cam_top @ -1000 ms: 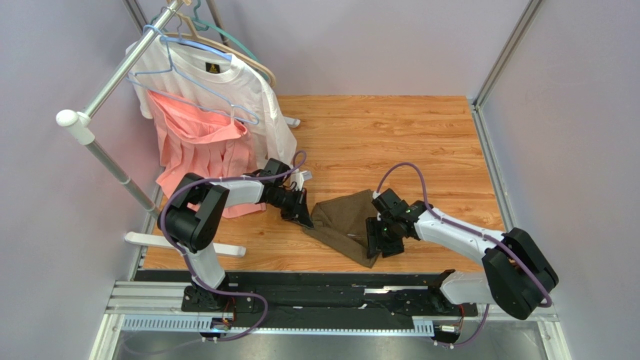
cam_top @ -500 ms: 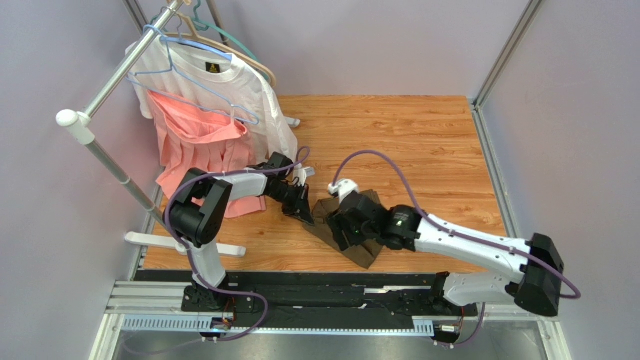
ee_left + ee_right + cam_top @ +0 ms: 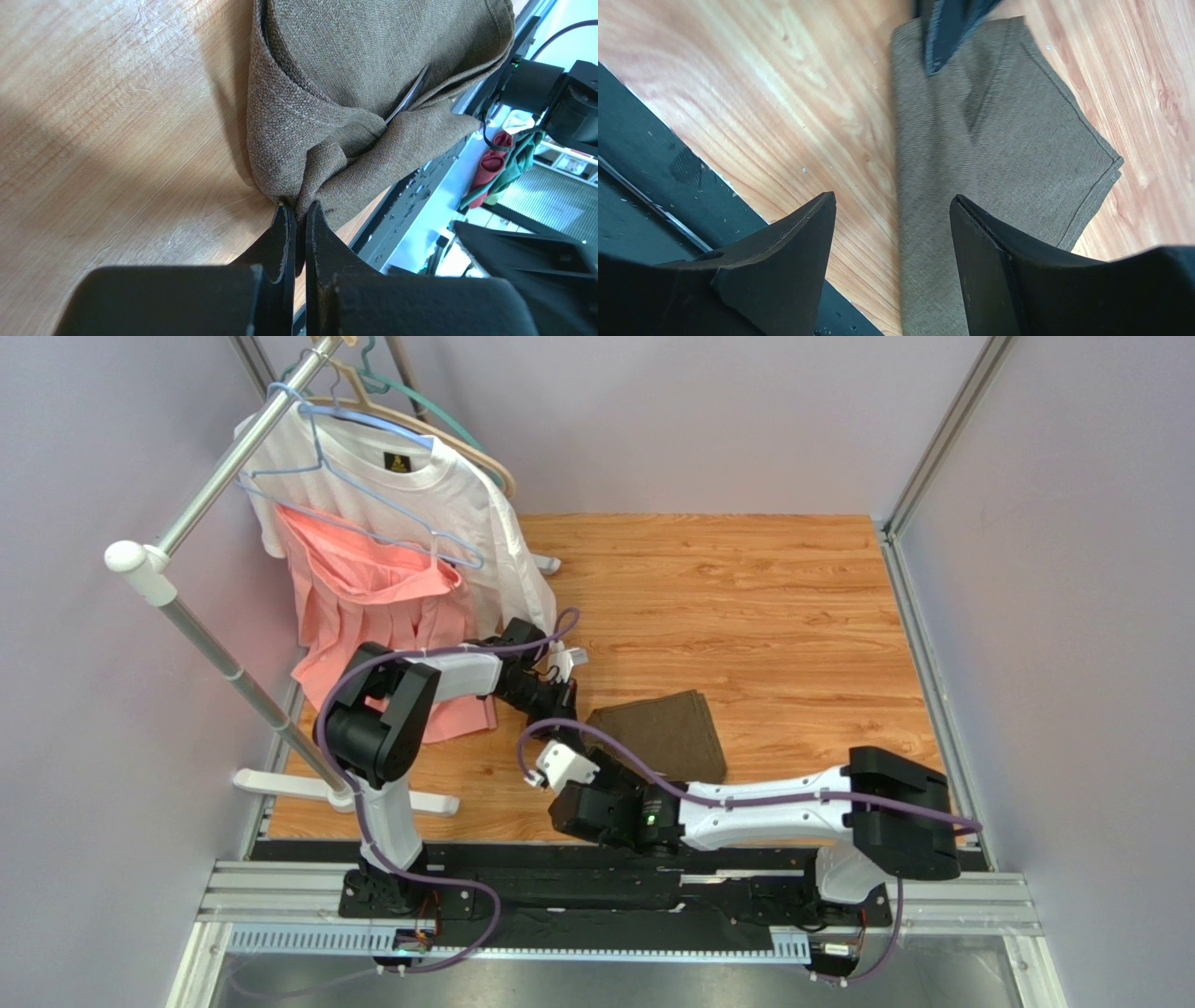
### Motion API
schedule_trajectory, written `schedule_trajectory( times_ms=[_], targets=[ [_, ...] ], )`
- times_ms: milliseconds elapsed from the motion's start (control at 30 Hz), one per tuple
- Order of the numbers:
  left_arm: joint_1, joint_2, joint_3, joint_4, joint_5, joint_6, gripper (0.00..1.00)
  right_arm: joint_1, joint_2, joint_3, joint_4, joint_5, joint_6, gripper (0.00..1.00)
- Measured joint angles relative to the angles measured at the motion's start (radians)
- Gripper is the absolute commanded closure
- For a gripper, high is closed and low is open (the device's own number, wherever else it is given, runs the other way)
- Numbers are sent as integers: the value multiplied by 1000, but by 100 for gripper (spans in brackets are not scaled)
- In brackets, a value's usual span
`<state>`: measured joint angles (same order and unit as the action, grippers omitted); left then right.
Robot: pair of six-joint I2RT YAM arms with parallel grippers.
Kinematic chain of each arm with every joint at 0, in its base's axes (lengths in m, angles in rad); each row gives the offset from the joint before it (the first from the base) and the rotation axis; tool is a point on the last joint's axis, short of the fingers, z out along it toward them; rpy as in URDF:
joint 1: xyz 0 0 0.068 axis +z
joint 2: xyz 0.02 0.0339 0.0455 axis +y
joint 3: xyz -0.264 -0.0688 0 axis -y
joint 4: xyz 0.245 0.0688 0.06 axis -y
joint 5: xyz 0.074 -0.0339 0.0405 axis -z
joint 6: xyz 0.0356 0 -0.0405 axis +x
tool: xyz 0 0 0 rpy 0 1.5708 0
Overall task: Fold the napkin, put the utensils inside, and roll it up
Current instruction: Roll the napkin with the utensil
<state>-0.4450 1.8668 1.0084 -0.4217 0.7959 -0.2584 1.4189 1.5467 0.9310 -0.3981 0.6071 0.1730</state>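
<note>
The napkin (image 3: 657,735), a dark olive-brown cloth, lies folded into a rough rectangle on the wooden table (image 3: 786,602). My left gripper (image 3: 561,714) is at its left corner; in the left wrist view the jaws (image 3: 295,208) are shut on a bunched fold of the napkin (image 3: 365,56). A thin metal sliver (image 3: 408,93) of a utensil shows in a crease. The rest of the utensils is hidden. My right gripper (image 3: 892,198) hangs open over the napkin's (image 3: 990,154) near left edge, touching nothing; the top view shows its wrist (image 3: 606,808) near the table's front edge.
A clothes rack (image 3: 190,637) stands at the left with a white T-shirt (image 3: 449,511) and a pink garment (image 3: 372,609); its white foot (image 3: 344,791) lies by the left arm. A black rail (image 3: 589,889) runs along the near edge. Walls close in both sides.
My right arm swung left and back off the napkin toward the front edge, jaws wider. The napkin now lies flatter as a rectangle. The left gripper kept its hold on the corner.
</note>
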Motion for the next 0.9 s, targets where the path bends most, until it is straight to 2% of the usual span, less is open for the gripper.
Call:
schedule_trajectory(
  times_ms=[233,667,900],
  targets=[
    [2,5,8,-18,6,2,100,66,132,-1,13,69,-29,39],
    [2,5,11,-26,6,7,100,68,261,51,-43,224,13,41],
    [2,5,11,-27,6,8,100,35,286,56,-34,251,32,50]
  ],
)
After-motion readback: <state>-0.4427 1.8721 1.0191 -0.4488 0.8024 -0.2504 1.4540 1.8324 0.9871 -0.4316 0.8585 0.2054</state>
